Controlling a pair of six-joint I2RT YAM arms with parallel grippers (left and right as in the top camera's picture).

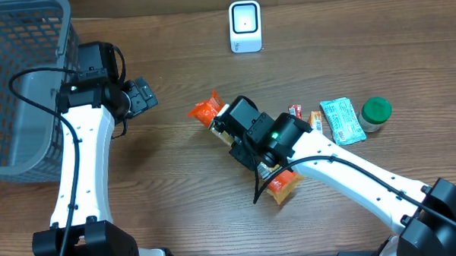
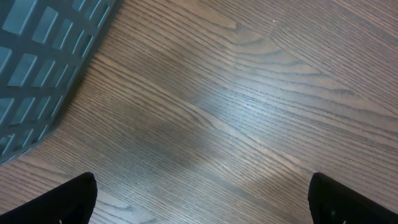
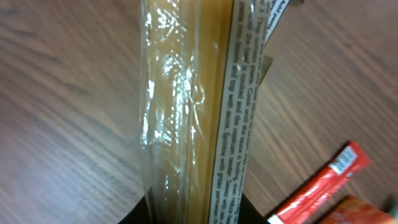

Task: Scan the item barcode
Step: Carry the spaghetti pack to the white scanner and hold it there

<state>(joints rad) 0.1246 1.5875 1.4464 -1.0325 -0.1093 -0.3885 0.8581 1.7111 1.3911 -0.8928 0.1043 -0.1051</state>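
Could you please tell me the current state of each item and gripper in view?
left gripper: open, holding nothing.
right gripper: shut on the spaghetti packet.
spaghetti packet: gripped, not yet at the scanner.
scanner: upright, nothing in front of it.
jar: upright, green lid on.
teal packet: lying flat, untouched.

A white scanner stands on a wooden table. Just below it, the right gripper covers an orange packet.

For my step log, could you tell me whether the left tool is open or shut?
Open: the left tool shows fingertips far apart, bare table between.
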